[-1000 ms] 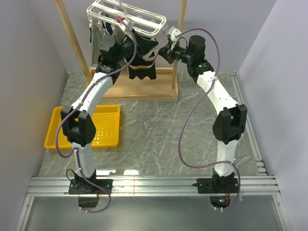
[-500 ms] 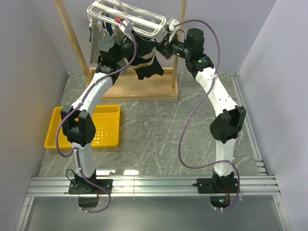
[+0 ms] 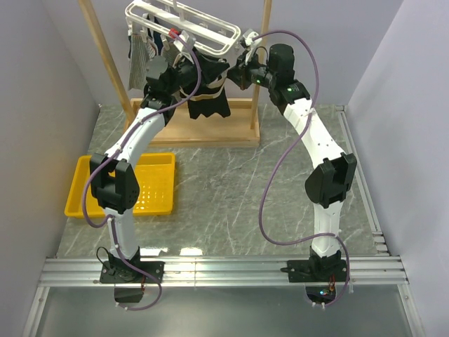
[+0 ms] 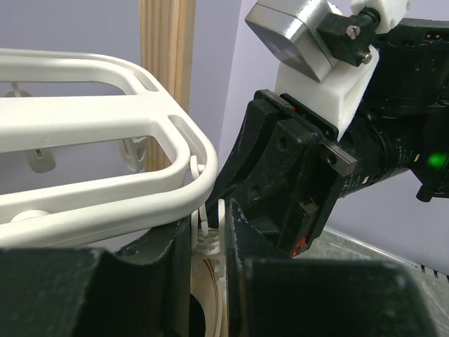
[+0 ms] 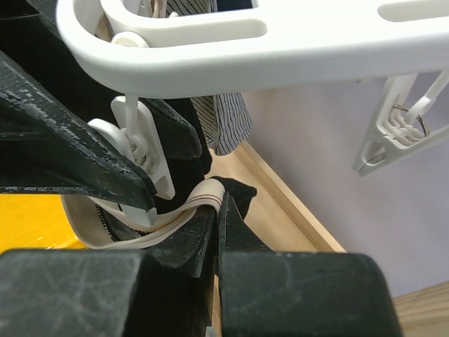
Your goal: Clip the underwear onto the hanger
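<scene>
We hold a small white plastic clip (image 5: pixel 144 151) clenched in our left jaws; it dangles from the white plastic barred hanger (image 5: pixel 280 53) just above them. Our right jaws, close beside the left ones and facing them, are pinched tight on the black soft-fabric boxer briefs with a tan waistband (image 3: pixel 208 104). The waistband runs from the right jaws to the clip's lower end, though we cannot tell whether the clip bites it. The rest of the briefs hangs below both jaws. A grey striped garment (image 3: pixel 139 62) hangs beyond the left jaws, under the same hanger.
</scene>
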{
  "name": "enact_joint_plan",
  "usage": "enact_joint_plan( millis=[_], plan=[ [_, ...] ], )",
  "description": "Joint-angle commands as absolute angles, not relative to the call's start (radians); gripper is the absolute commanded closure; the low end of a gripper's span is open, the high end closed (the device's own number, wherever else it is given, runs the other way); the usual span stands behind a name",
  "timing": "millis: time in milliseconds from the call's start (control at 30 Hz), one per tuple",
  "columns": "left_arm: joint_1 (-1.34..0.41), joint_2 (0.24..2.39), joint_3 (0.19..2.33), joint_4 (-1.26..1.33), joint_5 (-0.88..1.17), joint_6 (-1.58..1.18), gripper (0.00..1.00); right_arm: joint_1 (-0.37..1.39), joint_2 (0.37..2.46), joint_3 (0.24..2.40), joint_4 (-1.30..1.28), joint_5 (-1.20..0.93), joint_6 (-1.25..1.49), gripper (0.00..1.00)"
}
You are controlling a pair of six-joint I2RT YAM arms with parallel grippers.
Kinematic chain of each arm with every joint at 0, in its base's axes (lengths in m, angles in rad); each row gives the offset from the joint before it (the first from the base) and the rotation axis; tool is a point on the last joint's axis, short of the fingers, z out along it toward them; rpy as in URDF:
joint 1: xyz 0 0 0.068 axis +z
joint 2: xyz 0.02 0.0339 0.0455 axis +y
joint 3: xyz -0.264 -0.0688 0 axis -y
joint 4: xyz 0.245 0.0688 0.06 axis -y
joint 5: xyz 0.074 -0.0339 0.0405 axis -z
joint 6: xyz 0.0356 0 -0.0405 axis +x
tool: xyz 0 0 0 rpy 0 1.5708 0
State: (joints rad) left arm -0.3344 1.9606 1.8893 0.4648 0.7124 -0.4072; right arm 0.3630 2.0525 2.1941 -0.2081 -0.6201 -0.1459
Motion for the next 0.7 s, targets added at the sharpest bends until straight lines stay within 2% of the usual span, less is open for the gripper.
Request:
enact_joint_plan(
  millis=[0,667],
  plan=[
    [-0.348,1.954,1.879,0.491,0.784,-0.419,1.0,0.377,2.051,2.253,-0.21,-0.585,-0.12,1.0],
    [-0.354,1.951,1.847,0.486,0.769,-0.373,1.0,0.393,2.037,2.275,-0.222,-0.569,-0.025,1.0]
  ],
)
